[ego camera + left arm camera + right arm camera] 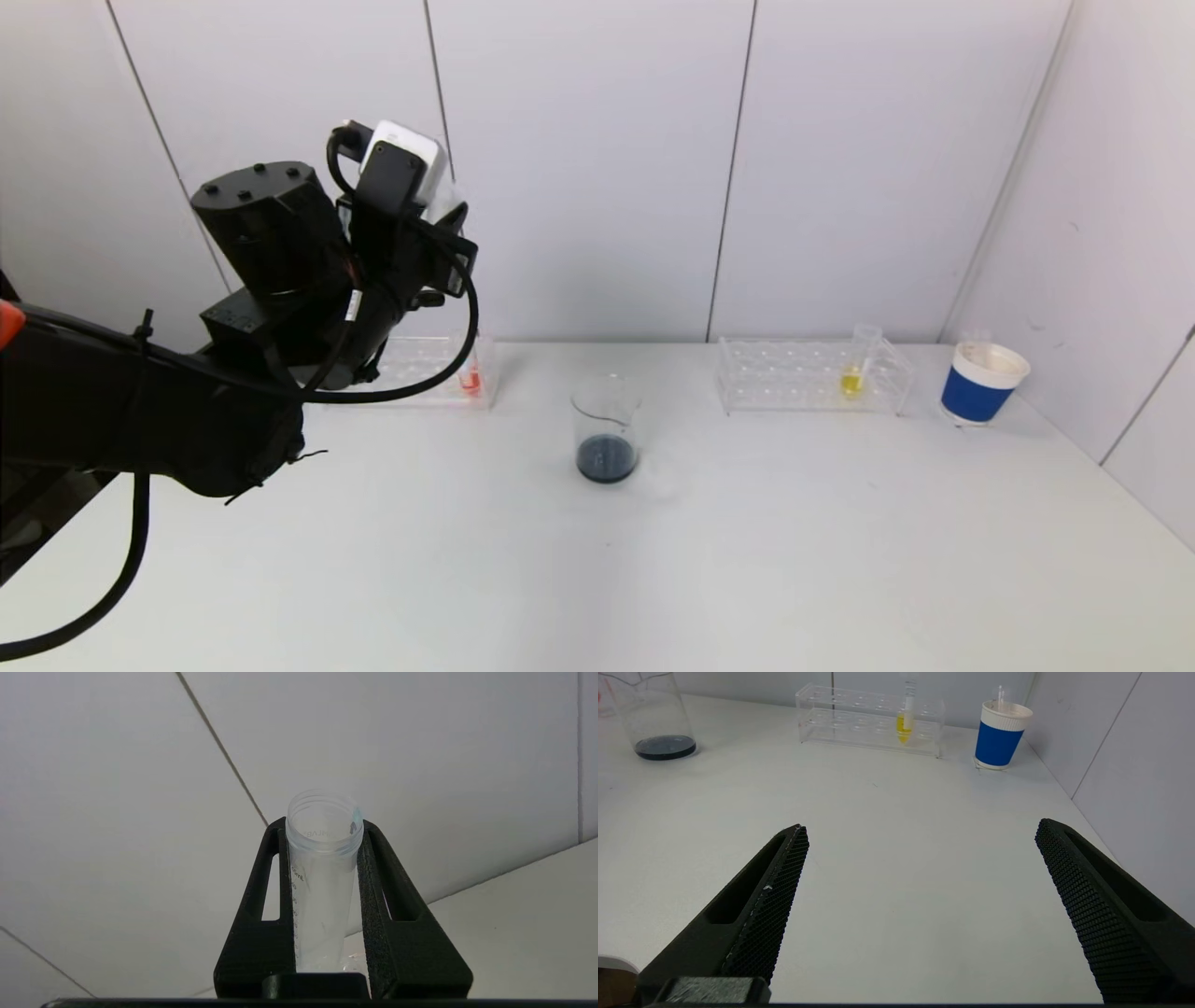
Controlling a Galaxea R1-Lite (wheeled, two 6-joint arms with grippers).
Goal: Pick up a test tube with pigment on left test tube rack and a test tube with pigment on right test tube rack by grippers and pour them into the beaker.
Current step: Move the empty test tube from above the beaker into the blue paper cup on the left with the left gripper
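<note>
With the left gripper (322,868) raised above the left rack (425,366), its fingers (380,891) are clamped on a clear tube (322,858) that looks empty: mouth up, only a faint bluish trace at the rim. Beaker (607,427) sits mid-tabletop (653,560) with dark liquid in the bottom, so my read is the left pour is done and this tube needs to go back.

Right gripper (920,872) is well above the tabletop, fingers spread wide with nothing between them. Ahead of the fingertips, well apart, is the right rack (871,721) with the yellow tube (903,723) standing in it; blue paper cup (1000,735) is just beyond that rack. A red tube (470,375) stands at the near-beaker end of the left rack.

Risks from here:
- Reinserting the empty tube: rack holes are hidden behind the arm in the head view (wrist view shows only wall), so a misaligned descent could catch the rack edge and shove it or tip the red tube.
- Right pick: clear tube, clear rack. Closing too low could grab the rack wall; closing off-centre could tilt the tube and slop yellow.
- Paper cup is close to the rack end, so a wide approach could clip it.
- Pouring: the beaker looks light, so a nudge to the rim might slide it.
</note>
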